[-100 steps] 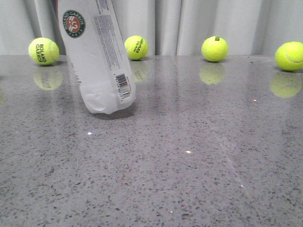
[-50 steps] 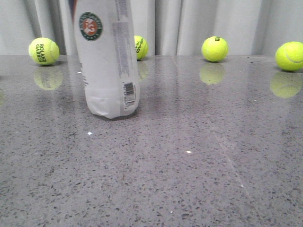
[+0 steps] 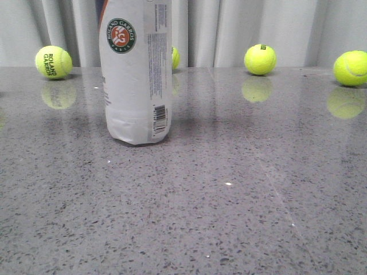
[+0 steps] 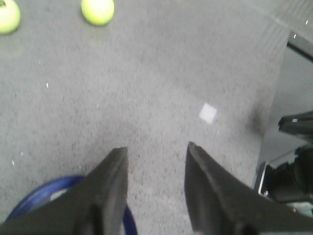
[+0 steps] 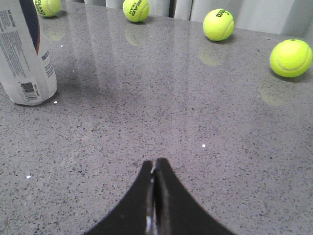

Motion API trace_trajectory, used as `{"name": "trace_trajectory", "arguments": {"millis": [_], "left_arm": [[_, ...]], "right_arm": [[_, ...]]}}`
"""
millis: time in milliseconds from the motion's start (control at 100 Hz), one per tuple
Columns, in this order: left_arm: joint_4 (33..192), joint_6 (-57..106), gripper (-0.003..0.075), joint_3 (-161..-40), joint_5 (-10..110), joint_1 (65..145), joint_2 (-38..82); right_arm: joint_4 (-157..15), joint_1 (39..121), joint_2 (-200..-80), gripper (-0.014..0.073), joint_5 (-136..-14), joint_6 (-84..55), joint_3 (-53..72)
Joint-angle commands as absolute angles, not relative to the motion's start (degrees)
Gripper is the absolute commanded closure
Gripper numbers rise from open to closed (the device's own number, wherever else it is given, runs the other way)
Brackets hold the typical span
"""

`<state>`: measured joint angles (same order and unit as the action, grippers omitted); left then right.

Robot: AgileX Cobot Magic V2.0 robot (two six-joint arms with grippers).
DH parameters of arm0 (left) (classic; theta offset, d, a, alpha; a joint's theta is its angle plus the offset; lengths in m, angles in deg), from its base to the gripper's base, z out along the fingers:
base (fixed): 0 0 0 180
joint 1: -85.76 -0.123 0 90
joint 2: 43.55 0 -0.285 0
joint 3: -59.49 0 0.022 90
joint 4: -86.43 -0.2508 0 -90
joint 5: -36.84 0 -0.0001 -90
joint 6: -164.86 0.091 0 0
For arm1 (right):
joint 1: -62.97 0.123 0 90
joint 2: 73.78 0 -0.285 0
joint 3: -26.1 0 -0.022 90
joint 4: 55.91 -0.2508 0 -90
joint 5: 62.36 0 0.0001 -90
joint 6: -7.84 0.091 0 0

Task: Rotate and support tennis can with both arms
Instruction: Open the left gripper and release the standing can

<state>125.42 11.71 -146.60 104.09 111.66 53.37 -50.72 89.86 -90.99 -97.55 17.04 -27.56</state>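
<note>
The tennis can [image 3: 137, 74] stands upright on the grey table at the left, its logo and barcode facing me and its top cut off by the frame. It also shows at the edge of the right wrist view [image 5: 24, 58]. Neither gripper shows in the front view. My left gripper [image 4: 156, 148] looks down from above with its jaws apart and only bare table between them. The can's navy rim [image 4: 44, 185] lies under and beside one finger, not between the two. My right gripper [image 5: 155, 160] is shut and empty, low over the table, well apart from the can.
Several tennis balls lie along the table's back edge by the curtain: one [image 3: 53, 62] left of the can, one [image 3: 175, 57] half hidden behind it, two [image 3: 260, 59] [image 3: 351, 67] to the right. The left wrist view shows the table edge and dark equipment [image 4: 293, 171].
The can has swung from leaning, its top toward the left, to upright, and has turned so the barcode sits nearer its right edge. The balls have not moved.
</note>
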Motion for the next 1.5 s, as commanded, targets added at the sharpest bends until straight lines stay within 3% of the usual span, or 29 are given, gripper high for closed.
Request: {"name": "trace_trajectory", "arguments": {"millis": [0, 100, 350, 880, 1490], "left_arm": [[129.24, 12.05, 0.0571, -148.50, 98.81, 112.17, 49.63], [129.14, 12.28, 0.0742, -148.36, 97.47, 112.17, 48.18], [127.80, 12.41, 0.0740, -141.05, 92.34, 112.17, 41.41], [124.91, 12.41, 0.0740, -104.60, 65.22, 112.17, 17.17], [119.72, 12.41, 0.0740, -81.02, 59.51, 112.17, -0.17]], "right_arm": [[-50.14, 89.58, -91.67, 0.0662, -92.68, 17.13, -26.16], [-50.14, 89.58, -91.67, 0.0662, -92.68, 17.13, -26.16], [-50.14, 89.58, -91.67, 0.0662, -92.68, 17.13, -26.16], [-50.14, 89.58, -91.67, 0.0662, -92.68, 17.13, -26.16], [-50.14, 89.58, -91.67, 0.0662, -92.68, 17.13, -26.16]]}}
